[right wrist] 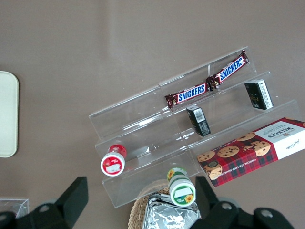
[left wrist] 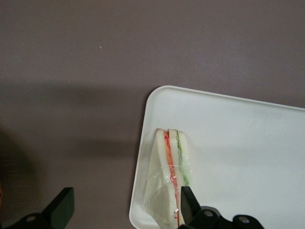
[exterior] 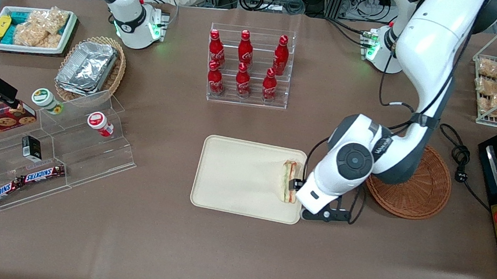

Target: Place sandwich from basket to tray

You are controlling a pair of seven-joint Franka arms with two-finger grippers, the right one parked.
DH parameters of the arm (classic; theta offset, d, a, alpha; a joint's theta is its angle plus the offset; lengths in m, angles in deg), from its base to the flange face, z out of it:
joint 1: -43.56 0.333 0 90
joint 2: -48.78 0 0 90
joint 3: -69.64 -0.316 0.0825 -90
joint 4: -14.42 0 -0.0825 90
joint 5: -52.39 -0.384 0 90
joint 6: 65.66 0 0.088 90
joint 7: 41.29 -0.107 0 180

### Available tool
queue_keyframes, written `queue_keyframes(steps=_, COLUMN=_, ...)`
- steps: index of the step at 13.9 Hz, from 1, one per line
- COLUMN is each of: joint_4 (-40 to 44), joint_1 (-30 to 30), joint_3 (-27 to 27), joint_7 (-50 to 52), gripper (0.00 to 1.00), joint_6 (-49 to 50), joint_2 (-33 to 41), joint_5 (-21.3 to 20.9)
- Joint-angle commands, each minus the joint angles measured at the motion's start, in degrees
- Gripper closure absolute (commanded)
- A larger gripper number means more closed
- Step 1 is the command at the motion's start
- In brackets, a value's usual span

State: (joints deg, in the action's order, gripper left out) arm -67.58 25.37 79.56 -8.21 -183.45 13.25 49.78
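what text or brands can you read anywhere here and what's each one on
"SNICKERS": two candy bars on the clear stepped stand.
"WALKERS": red tartan cookie box; its smaller print is unreadable.
Coca-Cola script: six red bottles, too small to read for certain.
Red-lidded cup, green-lidded cup, small black boxes: labels unreadable.
Sandwich, tray: no text.
The tool sits open over the sandwich.

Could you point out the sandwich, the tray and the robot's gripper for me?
sandwich (left wrist: pixel 172 162): left wrist view, filling edge.
tray (exterior: pixel 234 176): front view, bare floor.
gripper (left wrist: pixel 125 207): left wrist view, open, midway between fingertips, over the tray's edge.

Snickers bars (right wrist: pixel 206 82); apparently "Walkers" on cookie box (right wrist: pixel 252 151).
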Motion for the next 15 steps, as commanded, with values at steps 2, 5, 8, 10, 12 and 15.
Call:
queue_keyframes(steps=2, joint_4=-0.79, joint_1=3.23, joint_3=0.02, joint_7=-0.03, gripper=0.00, joint_6=4.14, joint_2=3.79, joint_5=0.94)
queue_keyframes(steps=5, joint_4=-4.37, joint_1=9.30, joint_3=0.10, joint_7=-5.09, gripper=0.00, joint_6=10.02, joint_2=10.10, joint_5=2.96)
queue_keyframes(steps=8, joint_4=-17.62, joint_1=12.56, joint_3=0.02, joint_7=-7.50, gripper=0.00, joint_6=8.99, joint_2=23.09, joint_5=3.06)
queue_keyframes(steps=10, joint_4=-26.85, joint_1=15.01, joint_3=-0.16, joint_7=-10.99, gripper=0.00, joint_6=6.97, joint_2=31.10, joint_5=3.06)
queue_keyframes(steps=12, joint_4=-33.90, joint_1=17.65, joint_3=-0.33, joint_7=-16.45, gripper=0.00, joint_6=4.34, joint_2=37.00, joint_5=3.06)
queue_keyframes(steps=15, joint_4=-29.92, joint_1=21.52, joint_3=-0.42, joint_7=-20.84, gripper=0.00, joint_6=11.41, joint_2=37.91, joint_5=2.71)
